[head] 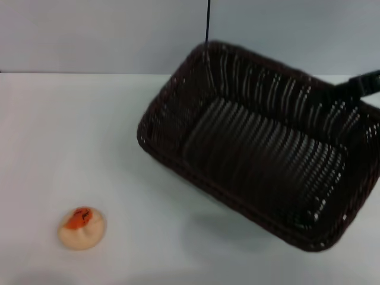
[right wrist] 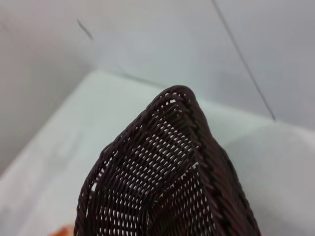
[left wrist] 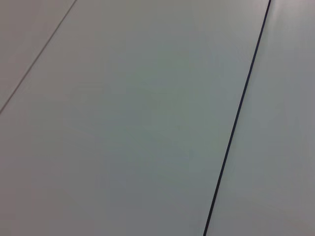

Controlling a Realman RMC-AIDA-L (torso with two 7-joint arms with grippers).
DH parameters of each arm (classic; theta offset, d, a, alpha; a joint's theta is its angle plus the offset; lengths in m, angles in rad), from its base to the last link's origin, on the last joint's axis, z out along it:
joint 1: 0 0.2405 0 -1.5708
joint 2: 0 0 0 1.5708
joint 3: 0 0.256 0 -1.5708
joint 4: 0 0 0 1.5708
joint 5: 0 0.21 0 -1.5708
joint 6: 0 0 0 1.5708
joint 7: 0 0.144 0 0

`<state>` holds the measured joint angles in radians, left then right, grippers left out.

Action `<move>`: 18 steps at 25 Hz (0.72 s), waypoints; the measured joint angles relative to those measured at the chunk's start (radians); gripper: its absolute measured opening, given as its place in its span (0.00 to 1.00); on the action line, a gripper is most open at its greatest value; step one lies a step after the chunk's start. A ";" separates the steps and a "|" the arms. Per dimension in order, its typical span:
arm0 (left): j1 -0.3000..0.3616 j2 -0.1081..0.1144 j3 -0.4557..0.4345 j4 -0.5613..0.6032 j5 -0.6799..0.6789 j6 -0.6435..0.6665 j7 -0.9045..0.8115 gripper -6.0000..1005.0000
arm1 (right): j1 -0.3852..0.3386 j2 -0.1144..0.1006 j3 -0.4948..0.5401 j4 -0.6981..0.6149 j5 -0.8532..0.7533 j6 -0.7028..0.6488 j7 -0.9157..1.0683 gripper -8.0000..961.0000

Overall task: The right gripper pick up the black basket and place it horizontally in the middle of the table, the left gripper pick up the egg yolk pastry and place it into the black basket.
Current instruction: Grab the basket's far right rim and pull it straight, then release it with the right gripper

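Observation:
The black basket [head: 261,148] hangs tilted above the right half of the white table [head: 77,142], and its shadow lies on the tabletop beneath it. My right gripper [head: 359,85] reaches in from the far right and holds the basket by its far right rim. The right wrist view shows the basket's braided corner [right wrist: 182,162] close up. The egg yolk pastry [head: 81,227] sits on the table at the front left, well apart from the basket. A sliver of the pastry shows in the right wrist view [right wrist: 64,231]. My left gripper is out of view.
A grey wall [head: 89,35] runs behind the table, with a thin black seam running down it behind the basket. The left wrist view shows only wall panels and a dark seam [left wrist: 241,113].

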<state>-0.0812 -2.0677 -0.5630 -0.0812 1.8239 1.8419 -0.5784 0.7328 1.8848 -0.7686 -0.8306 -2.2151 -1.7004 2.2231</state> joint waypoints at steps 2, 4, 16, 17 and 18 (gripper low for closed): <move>-0.001 0.000 0.000 0.000 0.000 0.000 0.000 0.62 | -0.004 -0.009 0.018 0.001 0.035 -0.011 -0.016 0.21; -0.002 0.000 -0.001 -0.002 0.000 0.000 0.000 0.62 | -0.003 -0.022 0.029 0.000 0.058 -0.028 -0.032 0.21; -0.005 0.002 0.000 -0.008 0.001 -0.001 0.000 0.62 | 0.079 -0.052 0.034 -0.021 0.072 -0.160 -0.274 0.21; -0.005 0.002 0.003 -0.008 0.003 -0.002 0.000 0.62 | 0.086 -0.050 0.027 -0.022 0.072 -0.162 -0.295 0.21; -0.005 0.002 0.005 -0.008 0.005 -0.004 0.000 0.62 | 0.092 -0.047 0.018 -0.023 0.072 -0.164 -0.315 0.21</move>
<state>-0.0865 -2.0662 -0.5578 -0.0892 1.8285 1.8384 -0.5783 0.8251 1.8378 -0.7505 -0.8537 -2.1433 -1.8647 1.9085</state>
